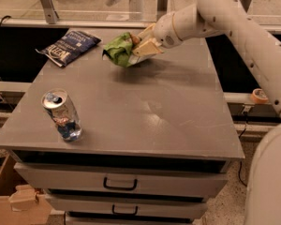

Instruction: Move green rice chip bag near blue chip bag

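I have the gripper (pixel 136 43) over the far part of the grey tabletop (pixel 178 102), at the end of the white arm (pixel 215 13), which reaches in from my right. Its two tan fingers are pinched on the green rice chip bag (pixel 118 50). The bag sticks out of the jaws to the gripper's left, crumpled, with its light-green side facing me. The bag looks to be off the surface, with a dark shadow on the table directly beneath it and the gripper, though I cannot tell how high it hangs. Further to the gripper's left, at about the same depth on the table, the blue chip bag (pixel 70 46) lies flat at the far left corner, with one end poking past the table's edge. The green bag is near it but apart, with a strip of bare tabletop between the two. Well away from the gripper, toward me and to its left, a drink can (pixel 62 115) stands upright near the front left corner. Below the table's front edge I see the drawers (pixel 119 184) with dark handles. A cardboard box (pixel 4 200) is on the floor at lower left, and a roll of tape (pixel 259 96) sits on the rail off to the gripper's right.
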`<state>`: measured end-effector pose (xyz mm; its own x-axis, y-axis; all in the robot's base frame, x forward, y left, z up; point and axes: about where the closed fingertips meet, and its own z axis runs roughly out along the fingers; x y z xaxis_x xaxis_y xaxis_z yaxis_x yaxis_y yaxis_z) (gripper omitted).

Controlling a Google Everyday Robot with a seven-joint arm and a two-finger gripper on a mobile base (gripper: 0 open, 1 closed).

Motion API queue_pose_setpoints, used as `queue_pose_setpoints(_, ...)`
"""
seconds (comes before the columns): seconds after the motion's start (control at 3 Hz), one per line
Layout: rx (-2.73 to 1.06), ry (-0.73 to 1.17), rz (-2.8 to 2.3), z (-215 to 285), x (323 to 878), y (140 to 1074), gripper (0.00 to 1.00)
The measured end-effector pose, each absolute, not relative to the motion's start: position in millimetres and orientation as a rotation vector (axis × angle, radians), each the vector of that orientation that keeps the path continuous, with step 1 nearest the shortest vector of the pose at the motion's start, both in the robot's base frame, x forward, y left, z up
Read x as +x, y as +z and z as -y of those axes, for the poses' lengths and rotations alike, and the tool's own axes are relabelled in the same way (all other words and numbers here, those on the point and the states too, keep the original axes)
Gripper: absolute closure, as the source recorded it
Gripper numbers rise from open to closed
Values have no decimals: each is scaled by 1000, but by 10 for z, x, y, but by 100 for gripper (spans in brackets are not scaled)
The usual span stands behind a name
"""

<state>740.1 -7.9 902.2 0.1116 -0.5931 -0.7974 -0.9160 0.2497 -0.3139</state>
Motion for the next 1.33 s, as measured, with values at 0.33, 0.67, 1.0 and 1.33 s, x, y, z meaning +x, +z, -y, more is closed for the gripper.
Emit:
queue_pose_setpoints(0.33,-1407,379,-1543,11,7625,9036,100)
queue_pose_setpoints(0.67,-1445,344,-1493,-179,7956,8880,100)
queue_pose_setpoints(1.0,-1495,342,-1425,-480,8211,8842,82)
queue_pose_setpoints(1.33,-1524,318,-1380,-679,8387,8850,59)
